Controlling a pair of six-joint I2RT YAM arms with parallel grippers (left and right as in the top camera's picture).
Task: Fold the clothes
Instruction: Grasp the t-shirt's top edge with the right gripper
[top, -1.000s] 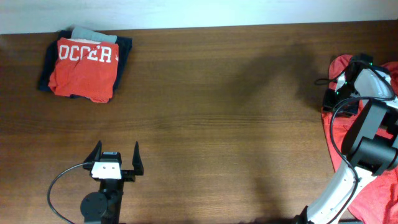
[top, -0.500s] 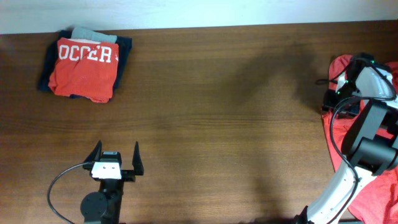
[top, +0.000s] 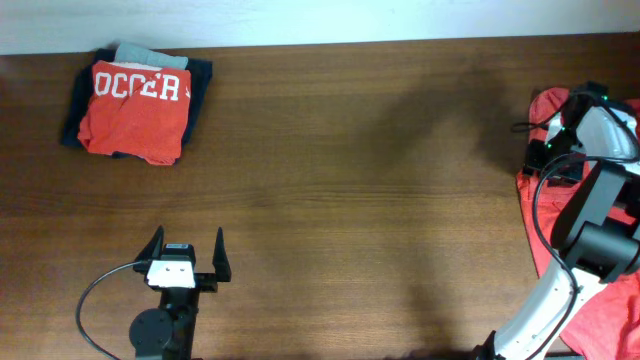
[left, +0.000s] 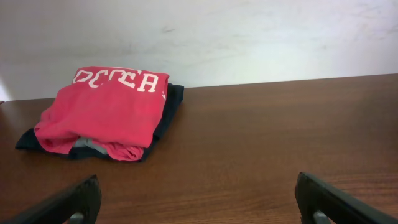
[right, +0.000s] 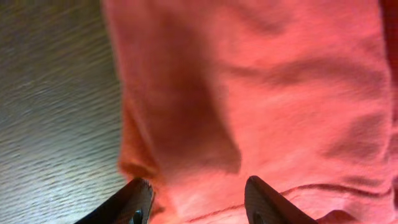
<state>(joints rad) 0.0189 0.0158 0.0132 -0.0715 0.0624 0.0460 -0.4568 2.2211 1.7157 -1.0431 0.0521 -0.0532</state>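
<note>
Coral-red T-shirt (top: 545, 105) lies bunched at the worktop's (top: 350, 180) right edge, beneath your right claw (right: 196, 193), which stands parted over the cloth. Your left claw (top: 188, 240) sits spread wide, well away.

The table (top: 350, 200) is dark brown wood with a fine streaky grain; the wall (left: 249, 37) along the top of the frame is off-white with faint grey smudges; the T-shirt (right: 280, 74) at the right edge is coral-red, softly heathered; in the upper left, the folded shirt (top: 130, 125) is red with white block letters, on a navy garment (top: 200, 85), a grey garment (top: 150, 53) showing above; the left gripper (top: 188, 245) has black fingers and a white block; the right gripper (right: 198, 202) has dark grey fingers; the right arm (top: 600, 130) is black and white with small green lights; the cable (top: 95, 300) is black.
</note>
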